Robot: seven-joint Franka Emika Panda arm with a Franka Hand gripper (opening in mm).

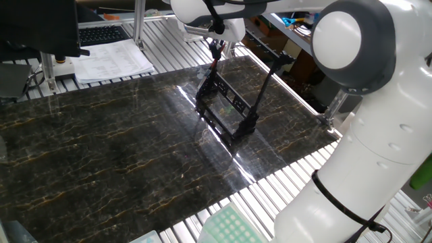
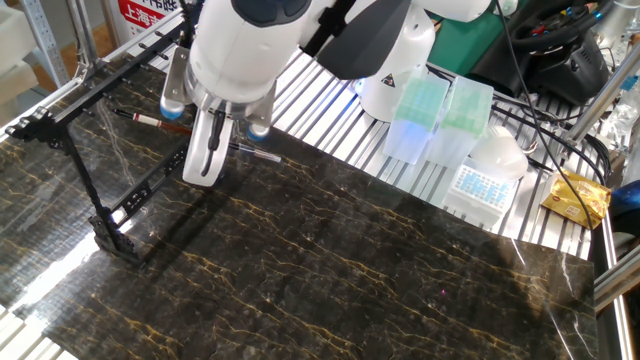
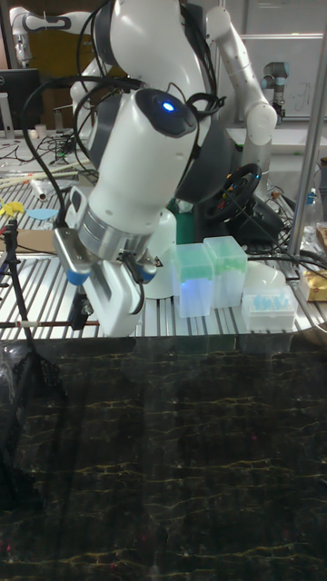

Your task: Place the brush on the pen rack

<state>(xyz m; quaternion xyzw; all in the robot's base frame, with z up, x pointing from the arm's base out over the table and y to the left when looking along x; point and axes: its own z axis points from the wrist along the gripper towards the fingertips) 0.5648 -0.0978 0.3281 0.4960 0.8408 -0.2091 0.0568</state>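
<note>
My gripper (image 2: 203, 165) is shut on the brush (image 2: 140, 118), a thin dark stick with a reddish-brown section. It hangs roughly level above the table's back edge. The pen rack (image 2: 110, 95), a black frame of thin bars, stands on the dark marble table just left of the gripper. The brush's left end reaches past the rack's slanted arm. In the one fixed view the gripper (image 1: 217, 48) holds the brush (image 1: 215, 63) just above the rack's (image 1: 229, 101) far end. The tall fixed view shows the brush (image 3: 41, 323) horizontal, sticking out left of the gripper (image 3: 102, 318) toward the rack (image 3: 13, 272).
Green pipette tip boxes (image 2: 420, 110) and a white tip box (image 2: 480, 185) sit on the slatted bench behind the marble top (image 2: 350, 270). A yellow packet (image 2: 575, 197) lies at the far right. Papers (image 1: 111, 59) and a keyboard (image 1: 101, 32) lie beyond the table.
</note>
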